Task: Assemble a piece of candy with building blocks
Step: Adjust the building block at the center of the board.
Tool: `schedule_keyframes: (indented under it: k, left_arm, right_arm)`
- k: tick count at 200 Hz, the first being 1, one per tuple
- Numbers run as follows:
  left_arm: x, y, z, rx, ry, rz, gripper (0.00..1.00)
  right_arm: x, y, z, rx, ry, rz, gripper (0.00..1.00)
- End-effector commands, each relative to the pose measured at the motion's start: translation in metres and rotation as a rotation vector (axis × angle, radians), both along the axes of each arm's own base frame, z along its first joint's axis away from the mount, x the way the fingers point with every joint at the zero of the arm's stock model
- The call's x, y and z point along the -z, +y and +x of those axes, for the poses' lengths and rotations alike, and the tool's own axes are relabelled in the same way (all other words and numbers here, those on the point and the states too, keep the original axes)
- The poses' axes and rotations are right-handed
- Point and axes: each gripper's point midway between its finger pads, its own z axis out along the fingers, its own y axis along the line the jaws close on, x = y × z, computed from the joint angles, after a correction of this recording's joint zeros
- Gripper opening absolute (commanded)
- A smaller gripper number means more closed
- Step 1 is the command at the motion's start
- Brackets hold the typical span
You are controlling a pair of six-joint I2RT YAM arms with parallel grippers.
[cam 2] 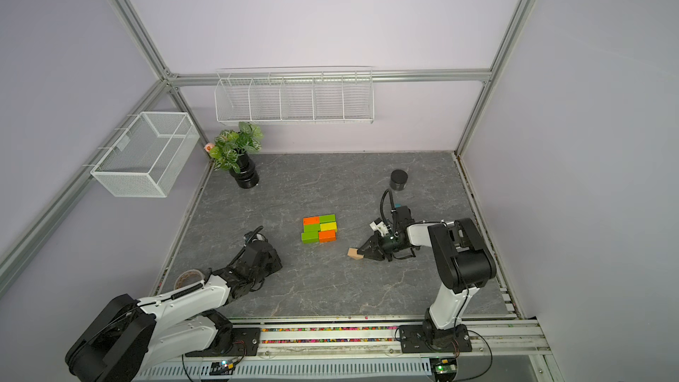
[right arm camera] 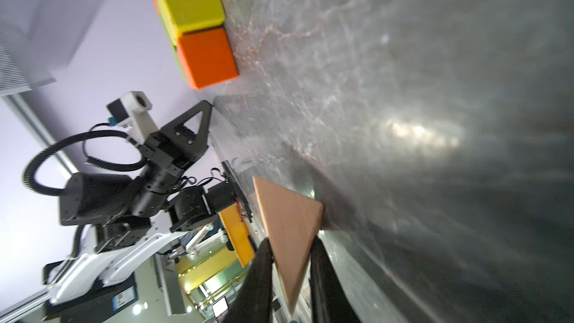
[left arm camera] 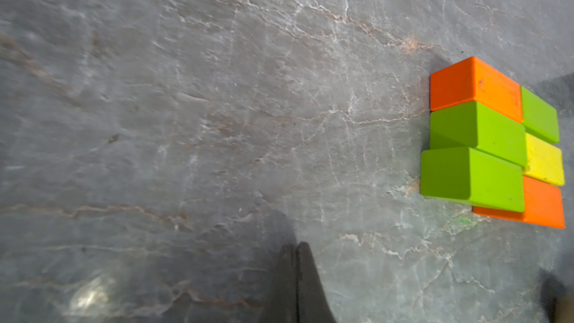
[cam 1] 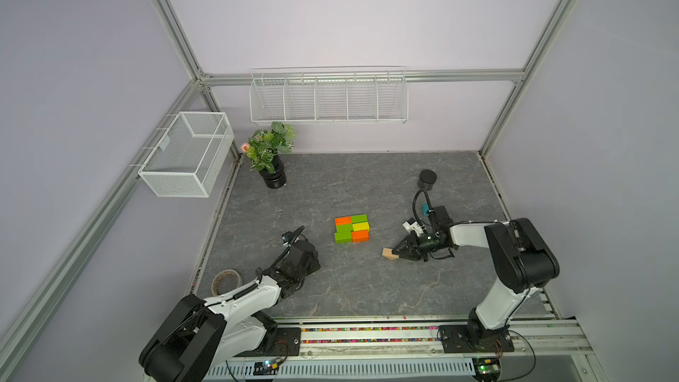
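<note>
Right claw [right arm camera: 292, 242] pinching tan triangle [right arm camera: 289, 212] between fingertips.

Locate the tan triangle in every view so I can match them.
Top view: tan triangle, lower right of the brick rectangle.
Top view: tan triangle, same spot.
Left wrist: not identifiable.
Right wrist: tan triangle, between the right pincer's tips.
Shared landmark: the orange corner brick, in all four.

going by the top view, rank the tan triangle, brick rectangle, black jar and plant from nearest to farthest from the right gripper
1. tan triangle, in the right gripper
2. brick rectangle, mid-table
3. black jar, toward the back wall
4. plant, far back corner
</note>
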Motion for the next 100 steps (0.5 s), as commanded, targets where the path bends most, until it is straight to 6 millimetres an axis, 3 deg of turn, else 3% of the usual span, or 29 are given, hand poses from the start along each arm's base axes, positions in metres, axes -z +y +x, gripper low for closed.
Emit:
schedule_keyframes:
  k: [1,23,45,100]
  left_arm:
    - [0.029,0.016,-0.027,0.003,0.144,0.077,0.00]
    - [0.028,0.015,-0.027,0.002,0.144,0.077,0.00]
    - [0.028,0.015,-0.027,0.003,0.150,0.077,0.00]
    - [0.031,0.014,-0.027,0.006,0.161,0.080,0.00]
  right_arm:
    - [0.001,0.005,0.021,0.095,0.022,0.074,0.07]
    - [0.002,0.006,0.024,0.147,0.100,0.095,0.07]
    - [0.011,0.002,0.013,0.186,0.221,0.083,0.07]
    - [0.015,-0.008,0.002,0.214,0.284,0.037,0.07]
